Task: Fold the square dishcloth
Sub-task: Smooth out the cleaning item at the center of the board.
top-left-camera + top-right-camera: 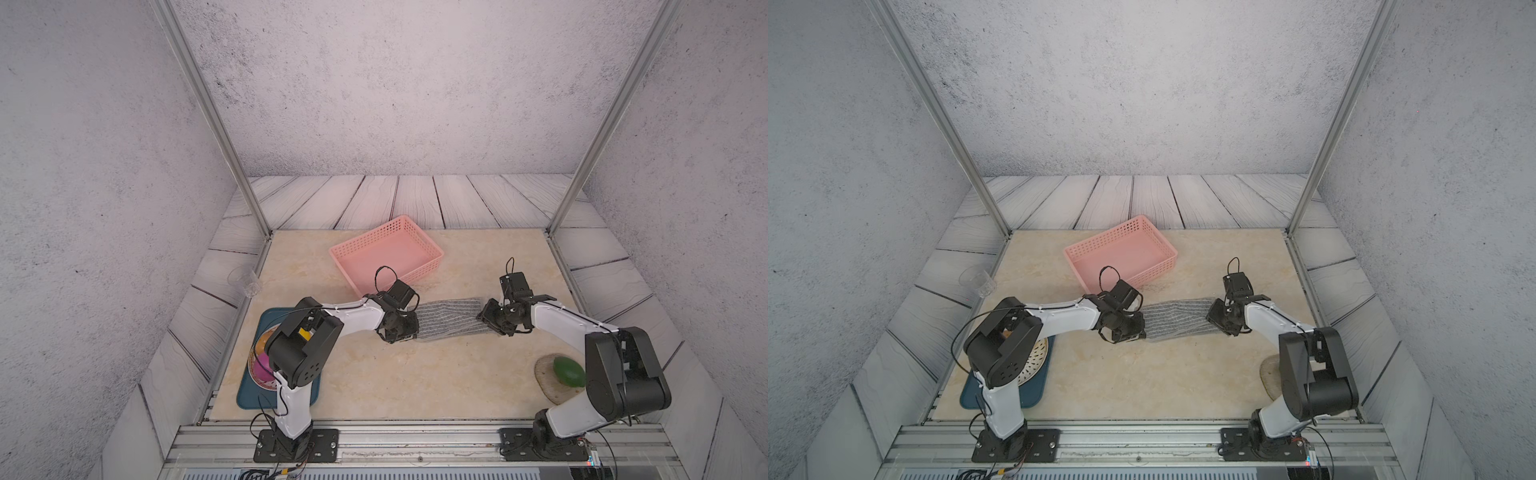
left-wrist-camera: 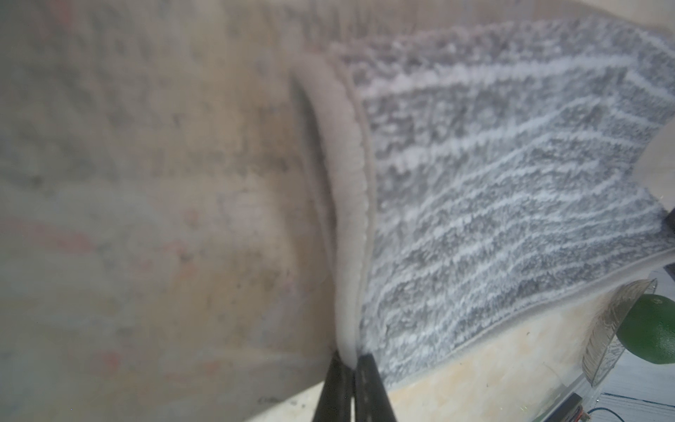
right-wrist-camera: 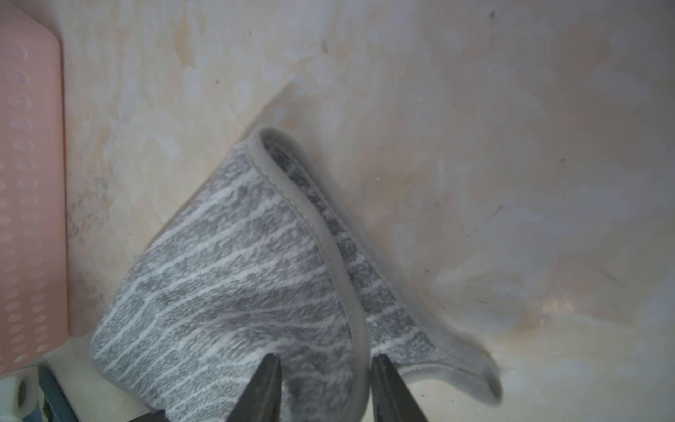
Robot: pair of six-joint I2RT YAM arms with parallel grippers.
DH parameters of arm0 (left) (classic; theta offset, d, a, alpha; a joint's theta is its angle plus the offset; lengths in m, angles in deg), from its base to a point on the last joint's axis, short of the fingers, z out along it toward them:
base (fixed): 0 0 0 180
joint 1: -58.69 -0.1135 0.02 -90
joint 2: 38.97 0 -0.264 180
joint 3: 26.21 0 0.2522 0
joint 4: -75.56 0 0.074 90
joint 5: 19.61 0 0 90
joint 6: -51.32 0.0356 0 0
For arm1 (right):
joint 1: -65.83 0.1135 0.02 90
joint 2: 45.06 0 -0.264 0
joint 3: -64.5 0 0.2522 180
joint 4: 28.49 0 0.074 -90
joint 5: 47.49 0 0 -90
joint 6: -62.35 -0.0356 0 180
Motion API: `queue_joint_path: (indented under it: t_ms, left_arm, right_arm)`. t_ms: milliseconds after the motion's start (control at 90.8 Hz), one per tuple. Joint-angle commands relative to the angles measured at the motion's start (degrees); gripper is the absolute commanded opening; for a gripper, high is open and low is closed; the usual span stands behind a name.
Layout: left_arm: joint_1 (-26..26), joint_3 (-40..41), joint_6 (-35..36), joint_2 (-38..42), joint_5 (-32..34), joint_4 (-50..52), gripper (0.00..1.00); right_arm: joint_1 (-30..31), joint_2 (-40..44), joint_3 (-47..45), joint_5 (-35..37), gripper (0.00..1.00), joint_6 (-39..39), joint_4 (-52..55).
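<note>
The square dishcloth (image 1: 451, 318) (image 1: 1177, 318), grey with thin white stripes, lies doubled over in a band on the table between my two grippers. My left gripper (image 1: 409, 332) (image 1: 1138, 330) is at the cloth's left end. In the left wrist view, the left gripper (image 2: 350, 360) is shut on the dishcloth's (image 2: 511, 182) pale hemmed edge, which is raised off the table. My right gripper (image 1: 486, 318) (image 1: 1214, 318) is at the right end. The right wrist view has the right gripper (image 3: 325, 361) with its jaws apart, straddling the folded hem of the dishcloth (image 3: 226, 277).
A pink basket (image 1: 386, 251) (image 1: 1121, 253) (image 3: 29, 182) stands just behind the cloth. At the front left, a teal tray (image 1: 249, 395) holds a plate, partly under the left arm. A green fruit (image 1: 568, 371) (image 2: 650, 329) rests on a wooden board (image 1: 544, 374) at the front right. A clear cup (image 1: 245, 280) lies off the left edge.
</note>
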Motion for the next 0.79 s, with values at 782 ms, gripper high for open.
queue_joint_path:
  t_ms: [782]
  left_arm:
    - [0.14, -3.75, 3.26, 5.54, 2.19, 5.44, 0.03]
  right_arm:
    - [0.03, 1.74, 4.58, 0.7, 0.0, 3.1, 3.71]
